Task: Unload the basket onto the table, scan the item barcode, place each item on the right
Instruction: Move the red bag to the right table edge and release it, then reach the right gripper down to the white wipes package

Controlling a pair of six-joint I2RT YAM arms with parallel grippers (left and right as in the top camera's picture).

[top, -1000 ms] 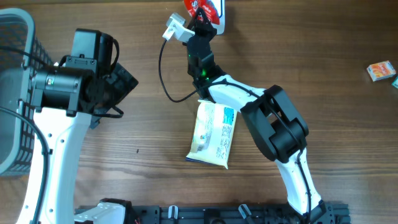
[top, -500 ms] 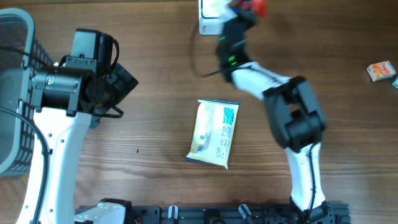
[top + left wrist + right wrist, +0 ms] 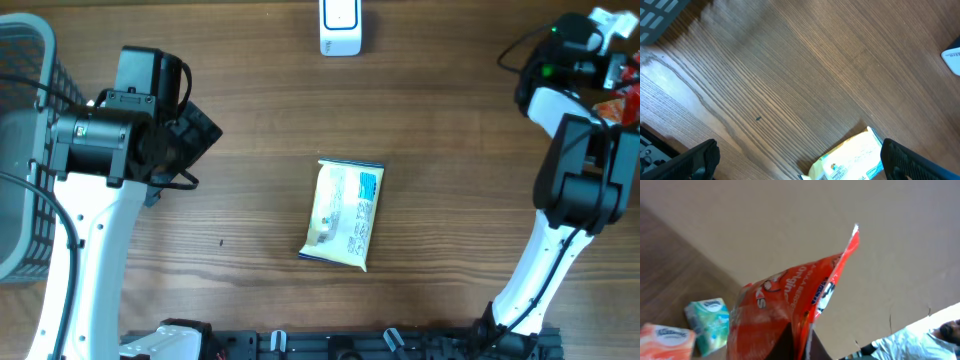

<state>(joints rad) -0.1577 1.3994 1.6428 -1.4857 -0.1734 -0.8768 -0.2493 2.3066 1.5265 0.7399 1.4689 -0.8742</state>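
A red snack packet is pinched in my right gripper, which is shut on its lower edge. In the overhead view that gripper is at the far right edge of the table, with the red packet only partly visible. The white barcode scanner stands at the top centre, well to the left of it. My left gripper hangs open above the bare wood, nothing between its fingers. In the overhead view the left gripper is at the left.
A yellow wipes pack lies mid-table; its corner shows near my left fingers. Two small tissue packs, green and orange, sit under the right gripper. A wire basket stands at the left edge.
My right arm has swung from the scanner at the top centre across to the far right, carrying the red packet. The left arm and the wipes pack have stayed put.
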